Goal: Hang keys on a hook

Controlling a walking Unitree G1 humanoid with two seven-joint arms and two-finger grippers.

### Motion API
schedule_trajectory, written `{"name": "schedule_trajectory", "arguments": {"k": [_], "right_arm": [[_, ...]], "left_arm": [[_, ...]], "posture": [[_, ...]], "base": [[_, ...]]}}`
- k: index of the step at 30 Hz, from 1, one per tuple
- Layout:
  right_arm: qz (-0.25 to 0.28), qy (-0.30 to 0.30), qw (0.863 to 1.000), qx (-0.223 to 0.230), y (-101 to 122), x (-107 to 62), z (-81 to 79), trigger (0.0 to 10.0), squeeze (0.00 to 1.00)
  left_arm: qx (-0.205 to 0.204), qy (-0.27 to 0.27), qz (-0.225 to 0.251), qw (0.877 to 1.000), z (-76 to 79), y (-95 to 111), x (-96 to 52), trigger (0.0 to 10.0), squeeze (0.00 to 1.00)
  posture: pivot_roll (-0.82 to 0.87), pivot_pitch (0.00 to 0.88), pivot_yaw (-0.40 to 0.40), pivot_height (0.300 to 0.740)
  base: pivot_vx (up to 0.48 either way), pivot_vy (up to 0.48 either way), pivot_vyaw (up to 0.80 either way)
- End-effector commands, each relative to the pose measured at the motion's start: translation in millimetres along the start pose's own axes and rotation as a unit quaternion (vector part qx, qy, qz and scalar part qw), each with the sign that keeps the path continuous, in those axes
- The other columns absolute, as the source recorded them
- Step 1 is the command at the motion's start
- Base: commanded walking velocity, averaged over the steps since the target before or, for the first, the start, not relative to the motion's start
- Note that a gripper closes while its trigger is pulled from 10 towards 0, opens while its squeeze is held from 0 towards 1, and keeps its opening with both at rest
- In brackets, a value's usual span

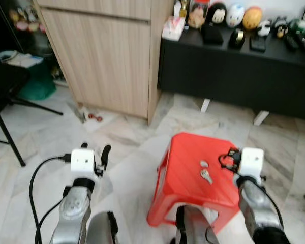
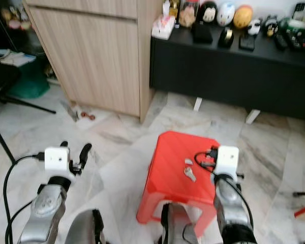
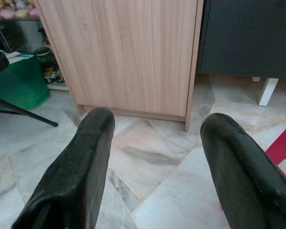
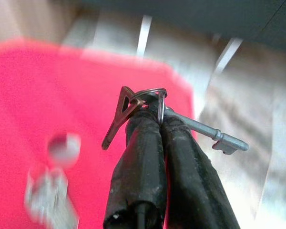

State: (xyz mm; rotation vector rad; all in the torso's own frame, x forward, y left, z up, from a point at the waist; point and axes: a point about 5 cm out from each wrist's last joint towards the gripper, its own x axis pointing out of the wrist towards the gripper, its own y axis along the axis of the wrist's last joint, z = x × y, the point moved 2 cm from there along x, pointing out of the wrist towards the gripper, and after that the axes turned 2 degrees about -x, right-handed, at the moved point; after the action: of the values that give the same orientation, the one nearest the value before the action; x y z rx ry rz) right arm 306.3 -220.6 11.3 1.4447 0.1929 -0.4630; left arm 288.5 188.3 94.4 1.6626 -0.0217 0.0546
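My right gripper (image 4: 151, 119) is shut on a metal key ring (image 4: 155, 91) that carries a grey key (image 4: 209, 134) and a triangular metal clip (image 4: 118, 118). It hangs a little above a red plastic stool (image 1: 185, 173). In the head views the right arm's white wrist block (image 1: 252, 160) stands over the stool's right edge. A second small key (image 1: 206, 176) and a round silver piece (image 1: 204, 163) lie on the stool's top. My left gripper (image 1: 102, 155) is open and holds nothing, low over the marble floor left of the stool.
A light wood cabinet (image 1: 107, 56) stands ahead on the left. A low black sideboard (image 1: 234, 76) with figurines and small items runs along the back right. A black chair leg (image 1: 10, 140) and green bag (image 1: 38, 84) are at the far left. Small red objects (image 1: 95, 117) lie by the cabinet's foot.
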Motion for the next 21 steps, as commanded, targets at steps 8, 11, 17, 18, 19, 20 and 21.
{"name": "schedule_trajectory", "arguments": {"k": [8, 11, 17, 18, 19, 20, 21], "right_arm": [[-0.064, 0.014, 0.998, -0.015, -20.1, -1.3, -1.3, 10.0, 1.00], [-0.071, 0.016, 0.997, -0.014, -21.4, -1.1, -1.2, 10.0, 1.00], [-0.097, 0.033, 0.995, -0.017, -30.9, -3.5, -4.7, 10.0, 1.00], [-0.098, 0.034, 0.995, -0.014, -31.2, -3.7, -5.3, 10.0, 1.00], [-0.098, 0.034, 0.995, -0.014, -31.2, -3.7, -5.3, 10.0, 1.00], [-0.097, 0.034, 0.995, -0.012, -30.9, -3.8, -5.5, 10.0, 1.00], [-0.071, 0.029, 0.997, -0.002, -23.0, -2.6, -3.7, 10.0, 1.00]], "left_arm": [[0.002, -0.007, -0.005, 1.000, 2.8, -3.3, -1.9, 10.0, 0.00], [0.002, -0.007, -0.005, 1.000, 2.9, -3.4, -2.0, 10.0, 0.00], [0.002, -0.007, -0.005, 1.000, 3.1, -3.4, -2.3, 10.0, 0.00], [0.002, -0.007, -0.005, 1.000, 3.0, -3.4, -2.3, 10.0, 0.00], [0.002, -0.007, -0.005, 1.000, 3.0, -3.4, -2.3, 10.0, 0.00], [0.002, -0.007, -0.005, 1.000, 3.0, -3.4, -2.3, 10.0, 0.00], [0.002, -0.006, -0.005, 1.000, 3.0, -3.4, -2.2, 10.0, 0.00]], "posture": [[-0.10, 0.116, -0.073, 0.596], [-0.10, 0.117, -0.074, 0.596], [-0.10, 0.118, -0.075, 0.596], [-0.10, 0.118, -0.075, 0.596], [-0.10, 0.118, -0.075, 0.596], [-0.10, 0.118, -0.075, 0.596], [-0.10, 0.121, -0.075, 0.596]], "base": [[0.000, 0.000, 0.00], [0.000, 0.000, 0.00], [0.000, 0.000, 0.00], [0.000, 0.000, 0.00], [0.000, 0.000, 0.00], [0.000, 0.000, 0.00], [0.000, 0.000, 0.00]]}}
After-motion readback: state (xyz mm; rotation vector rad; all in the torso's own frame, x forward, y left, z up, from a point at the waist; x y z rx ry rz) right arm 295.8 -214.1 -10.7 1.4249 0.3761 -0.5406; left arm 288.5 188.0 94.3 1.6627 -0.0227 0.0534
